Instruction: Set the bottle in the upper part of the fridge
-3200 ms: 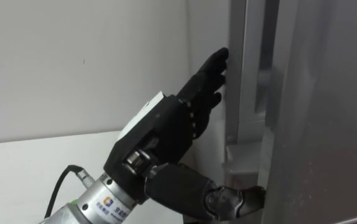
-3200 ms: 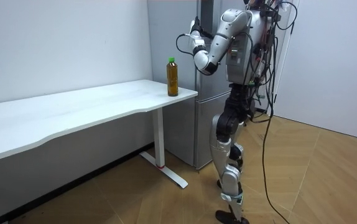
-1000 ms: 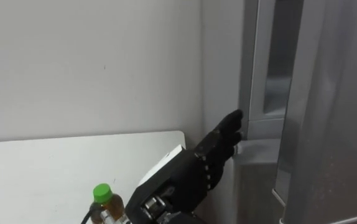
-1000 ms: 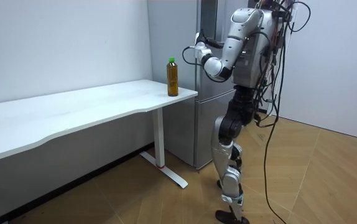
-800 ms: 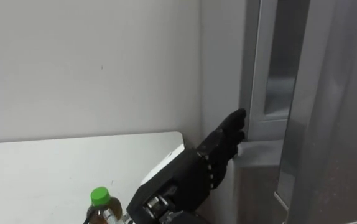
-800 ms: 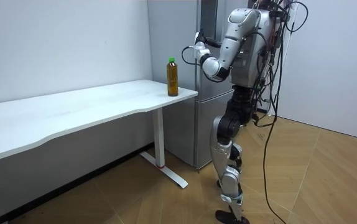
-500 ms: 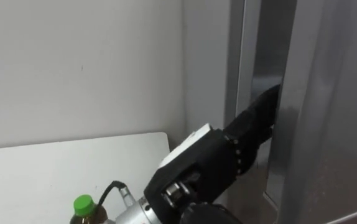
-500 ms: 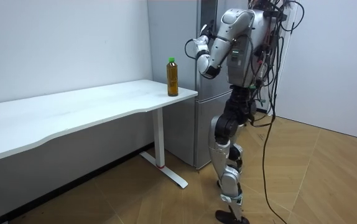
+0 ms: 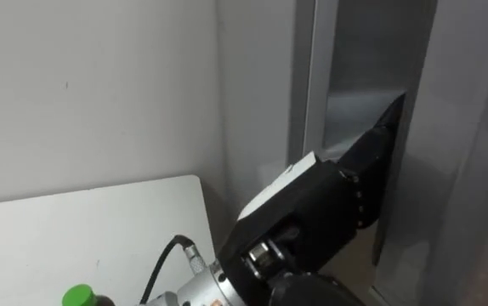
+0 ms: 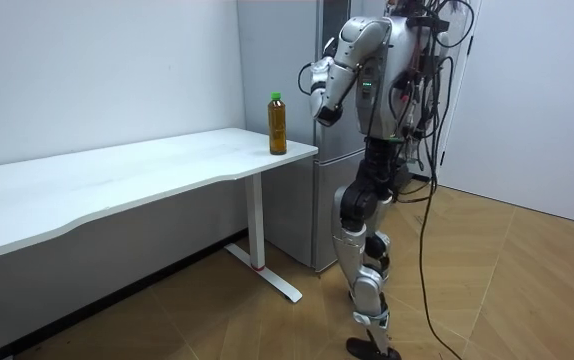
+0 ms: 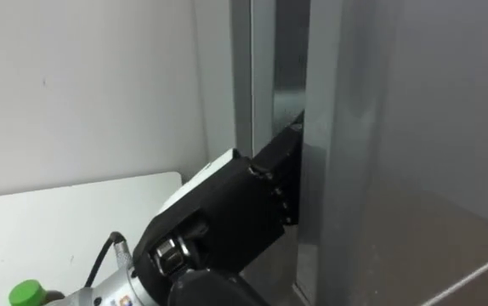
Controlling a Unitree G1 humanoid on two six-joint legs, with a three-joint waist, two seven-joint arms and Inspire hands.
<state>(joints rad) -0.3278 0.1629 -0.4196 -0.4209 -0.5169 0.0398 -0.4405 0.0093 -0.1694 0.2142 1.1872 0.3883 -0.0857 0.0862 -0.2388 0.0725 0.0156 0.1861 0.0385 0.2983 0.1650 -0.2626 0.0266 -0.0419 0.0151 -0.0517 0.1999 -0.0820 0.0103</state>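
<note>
One black left hand point(image 9: 333, 204) reaches into the gap at the tall grey fridge door point(image 9: 465, 127), likely to pull it open, its grip untellable there, while the green-capped amber bottle point(image 10: 278, 125) waits on the white worktop point(image 10: 117, 175), far left.

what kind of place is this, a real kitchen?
Probably a test room or lab staged for housework, not a home kitchen. A silver fridge stands against a bare white wall beside a long white table carrying one bottle, on a wood floor.

robot hand point(image 11: 227, 212) half behind door point(image 11: 397, 127), bottle point(image 9: 78, 296) cropped
</note>
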